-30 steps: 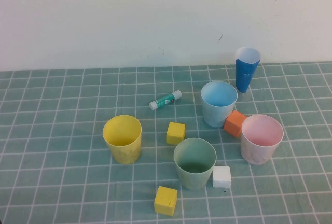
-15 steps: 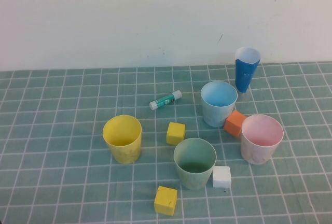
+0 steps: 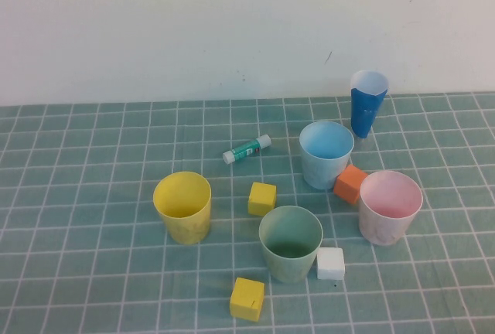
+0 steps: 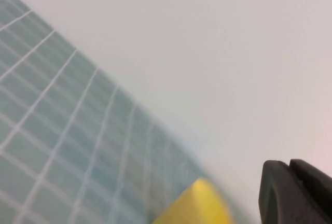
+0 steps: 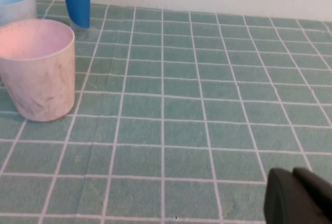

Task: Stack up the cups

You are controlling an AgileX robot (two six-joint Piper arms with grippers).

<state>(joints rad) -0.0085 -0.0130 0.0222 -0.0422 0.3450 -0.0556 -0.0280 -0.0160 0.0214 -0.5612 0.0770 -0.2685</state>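
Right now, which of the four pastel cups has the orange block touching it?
The light blue cup: the orange block sits against its base. The pink cup stands just beside that block; the green cup has the white block instead, and the yellow cup stands alone.

Green gridded table (image 3: 93, 156) bearing four cups (image 3: 182, 206), cone cup (image 3: 366, 104), glue stick (image 3: 247, 149), blocks (image 3: 261, 199).

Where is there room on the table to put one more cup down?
Bare cloth lies left of the yellow cup, and along the wall behind the glue stick. The far right edge past the pink cup is open too. It is crowded around the green cup and blue cup, among the blocks. Both shut claws, left and right, are off that patch.
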